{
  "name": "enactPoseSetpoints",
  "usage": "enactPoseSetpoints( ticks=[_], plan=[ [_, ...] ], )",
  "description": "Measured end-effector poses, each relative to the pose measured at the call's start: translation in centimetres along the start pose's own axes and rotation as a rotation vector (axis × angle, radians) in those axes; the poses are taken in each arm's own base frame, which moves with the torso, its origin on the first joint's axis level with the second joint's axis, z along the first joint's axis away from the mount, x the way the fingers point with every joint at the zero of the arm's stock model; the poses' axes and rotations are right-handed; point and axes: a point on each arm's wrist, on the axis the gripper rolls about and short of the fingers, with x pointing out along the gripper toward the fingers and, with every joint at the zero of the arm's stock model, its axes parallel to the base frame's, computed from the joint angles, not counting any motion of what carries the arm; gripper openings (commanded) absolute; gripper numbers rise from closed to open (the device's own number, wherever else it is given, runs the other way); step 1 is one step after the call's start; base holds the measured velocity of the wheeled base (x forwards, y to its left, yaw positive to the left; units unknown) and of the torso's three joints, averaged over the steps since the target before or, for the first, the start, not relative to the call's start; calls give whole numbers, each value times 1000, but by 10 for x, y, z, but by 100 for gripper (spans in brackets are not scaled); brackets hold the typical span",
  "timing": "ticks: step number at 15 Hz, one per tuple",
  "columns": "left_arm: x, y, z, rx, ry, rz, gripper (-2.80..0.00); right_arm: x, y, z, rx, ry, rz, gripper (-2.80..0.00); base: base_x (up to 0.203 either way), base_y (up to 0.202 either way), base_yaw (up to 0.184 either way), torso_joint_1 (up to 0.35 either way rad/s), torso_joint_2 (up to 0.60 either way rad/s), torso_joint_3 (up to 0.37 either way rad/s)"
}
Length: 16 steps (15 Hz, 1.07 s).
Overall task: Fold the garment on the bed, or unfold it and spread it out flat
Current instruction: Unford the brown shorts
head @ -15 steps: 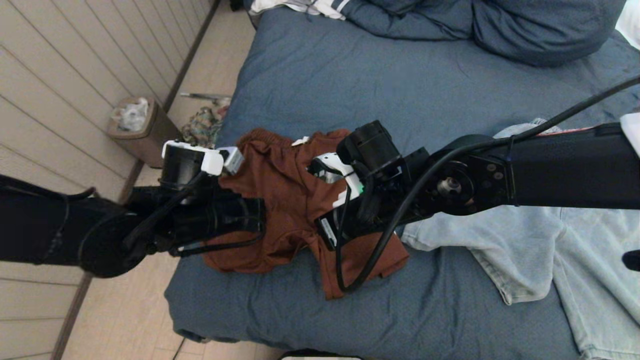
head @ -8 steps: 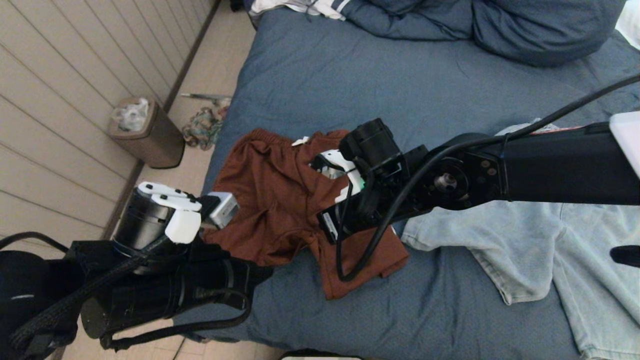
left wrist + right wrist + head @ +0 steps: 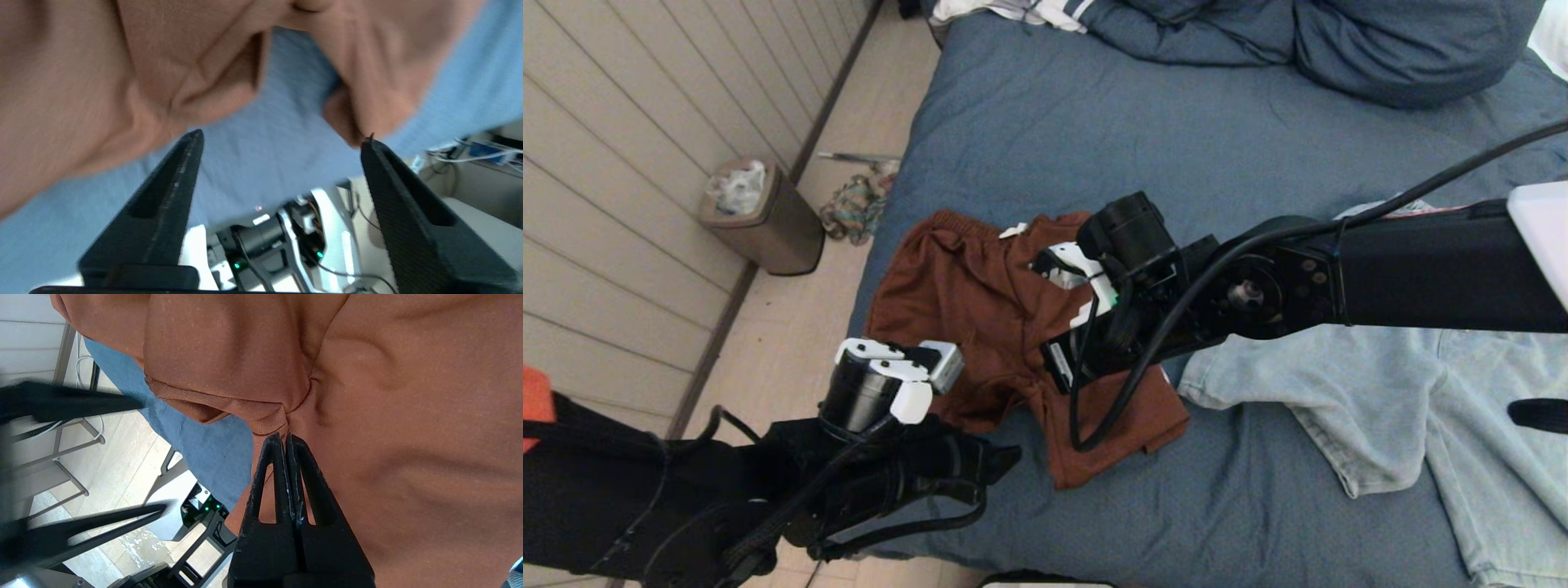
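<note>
Bed: I see the wide bed with its wrinkled slate-blue cover (image 3: 1176, 163) filling most of the head view; a bunched blue duvet and pillow (image 3: 1339, 41) lie at its far edge.
Garment: the rust-brown fabric shorts (image 3: 964, 302) lie crumpled near the bed's left edge, towards the near left corner, waistband pointing to the far side and one leg reaching towards the near edge.
Right gripper: my right gripper (image 3: 288, 437) sits over the shorts' middle, its black fingers pressed together at a gathered fold of the brown cloth; from the wrist view they look pinched on that fold.
Left gripper: my left gripper (image 3: 282, 136) hangs at the near left corner of the bed, just beside the shorts' near hem. Its jaws stand wide apart with nothing between them; one fingertip (image 3: 367, 143) is right at a drooping corner of brown cloth, and I cannot tell whether it touches.
Other clothing: pale blue denim jeans (image 3: 1421, 392) lie spread along the bed's right side, just beside the shorts.
Floor: a tan waste bin with a plastic liner (image 3: 760, 216) stands by the panelled wall, well apart from the bed; a small heap of patterned cloth (image 3: 854, 208) lies on the floor near the bed's left edge.
</note>
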Motion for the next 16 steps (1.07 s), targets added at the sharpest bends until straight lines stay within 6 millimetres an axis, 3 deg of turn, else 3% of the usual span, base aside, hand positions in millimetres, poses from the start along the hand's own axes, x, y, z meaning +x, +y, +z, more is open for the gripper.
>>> enactPoseSetpoints(
  ticks=[3,6,11,12,16],
  plan=[
    [16,17,-1,3,1,49,0,0,1,0,-1,1,2,-280,0,0,0,0,0,0],
    [19,35,5,49,-20,96,0,2,1,-1,-1,6,2,-280,0,0,0,0,0,0],
    [23,36,24,63,-78,94,0,4,1,-2,-2,12,2,-280,0,0,0,0,0,0],
    [25,35,26,62,-83,85,-280,4,1,-2,-2,12,2,-280,0,0,0,0,0,0],
    [31,35,24,62,-68,80,-280,5,0,-3,-2,14,-1,-280,0,0,0,0,0,0]
  ],
)
